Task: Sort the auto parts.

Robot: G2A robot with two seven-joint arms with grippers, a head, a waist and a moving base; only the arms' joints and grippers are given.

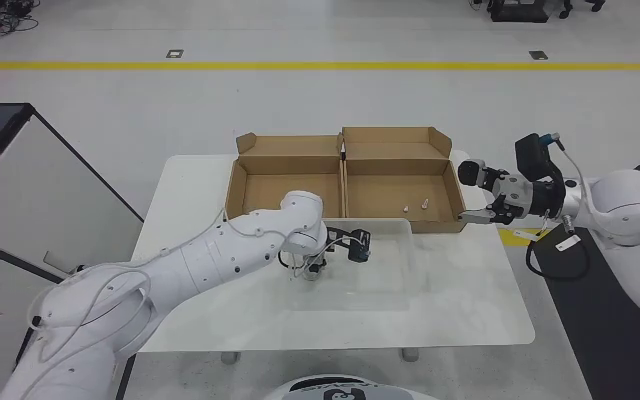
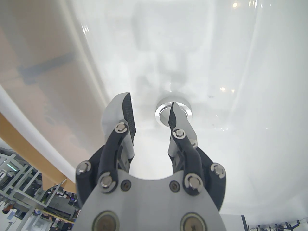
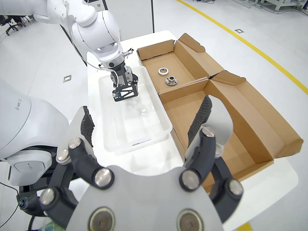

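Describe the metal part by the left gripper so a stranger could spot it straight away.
On the white table, a clear tray sits before two cardboard boxes. The left gripper hangs open inside it, one fingertip over a round silver part. Unlike the boxed parts, it lies on the tray floor.

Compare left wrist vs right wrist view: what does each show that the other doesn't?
Left wrist only: a metal part on the tray floor, partly behind one finger of the open left pincer. Right wrist only: the open right pincer, plus a ring and a hub lying in one box. Both: tray, left pincer, box cardboard.
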